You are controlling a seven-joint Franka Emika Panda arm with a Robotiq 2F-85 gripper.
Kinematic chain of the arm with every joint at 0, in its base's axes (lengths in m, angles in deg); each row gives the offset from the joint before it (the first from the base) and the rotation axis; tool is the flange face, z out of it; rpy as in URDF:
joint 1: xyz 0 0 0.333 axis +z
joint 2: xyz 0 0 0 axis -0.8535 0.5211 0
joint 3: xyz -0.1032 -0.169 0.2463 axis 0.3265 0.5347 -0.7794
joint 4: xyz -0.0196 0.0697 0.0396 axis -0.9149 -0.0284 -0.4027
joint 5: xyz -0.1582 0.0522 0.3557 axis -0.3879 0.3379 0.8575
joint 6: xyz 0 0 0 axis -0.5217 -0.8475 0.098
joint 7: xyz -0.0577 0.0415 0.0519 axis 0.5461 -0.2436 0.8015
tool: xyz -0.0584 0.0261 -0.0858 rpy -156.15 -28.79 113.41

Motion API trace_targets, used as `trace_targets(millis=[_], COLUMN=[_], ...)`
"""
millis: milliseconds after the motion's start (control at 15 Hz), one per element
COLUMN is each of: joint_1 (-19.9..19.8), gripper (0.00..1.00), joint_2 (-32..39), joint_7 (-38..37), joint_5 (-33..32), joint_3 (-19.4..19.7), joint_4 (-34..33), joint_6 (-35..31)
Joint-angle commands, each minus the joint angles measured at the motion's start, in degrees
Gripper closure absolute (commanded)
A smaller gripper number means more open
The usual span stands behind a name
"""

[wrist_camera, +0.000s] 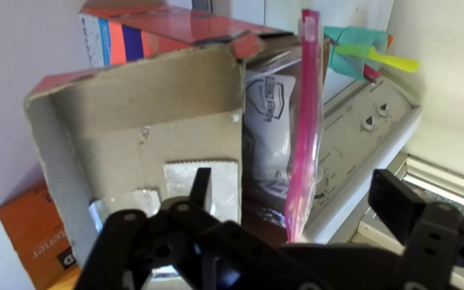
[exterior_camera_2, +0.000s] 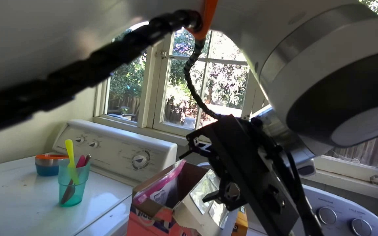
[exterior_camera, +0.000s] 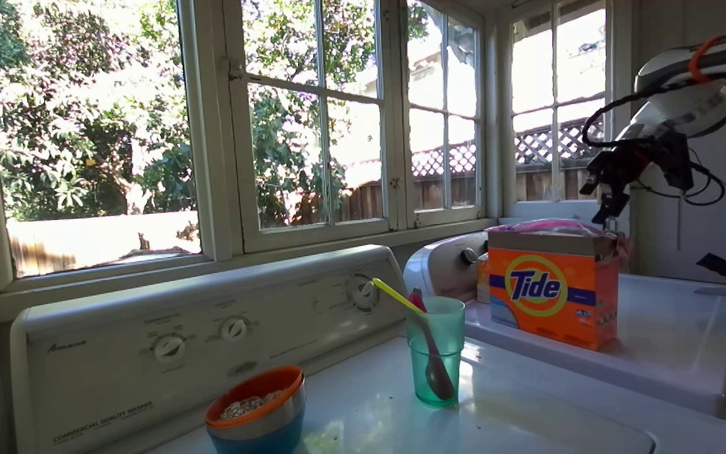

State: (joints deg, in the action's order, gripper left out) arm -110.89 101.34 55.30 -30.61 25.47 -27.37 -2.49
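To the left below the gripper (wrist_camera: 291, 177) in the wrist view, the open lid (wrist_camera: 115, 149) of the box (wrist_camera: 199, 26) is facing one finger, perhaps snagging it on a dip; below the spread fingers' gap, the pink-zipped bag (wrist_camera: 304, 121) is poking up, possibly sliding deeper if bumped

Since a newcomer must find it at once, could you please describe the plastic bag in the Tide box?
Near the windows is a white machine bearing an orange Tide box. At the box's open top shows the clear plastic bag. Its long, bright pink strip sets it apart from the tan cardboard flap beside it.
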Motion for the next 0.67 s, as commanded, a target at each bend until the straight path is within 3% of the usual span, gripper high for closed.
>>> trace_targets(millis=[0, 400, 600], joint_1=[-1.2, -1.9, -1.0], gripper=[0.00, 0.00, 0.00], joint_2=[1.4, 2.1, 2.1], joint_7=[-0.2, -10.6, -14.0], joint_5=[0.0, -1.2, -3.8], joint_3=[-0.8, 1.5, 2.8], joint_4=[0.0, 0.0, 0.0], joint_6=[0.0, -17.5, -20.6])
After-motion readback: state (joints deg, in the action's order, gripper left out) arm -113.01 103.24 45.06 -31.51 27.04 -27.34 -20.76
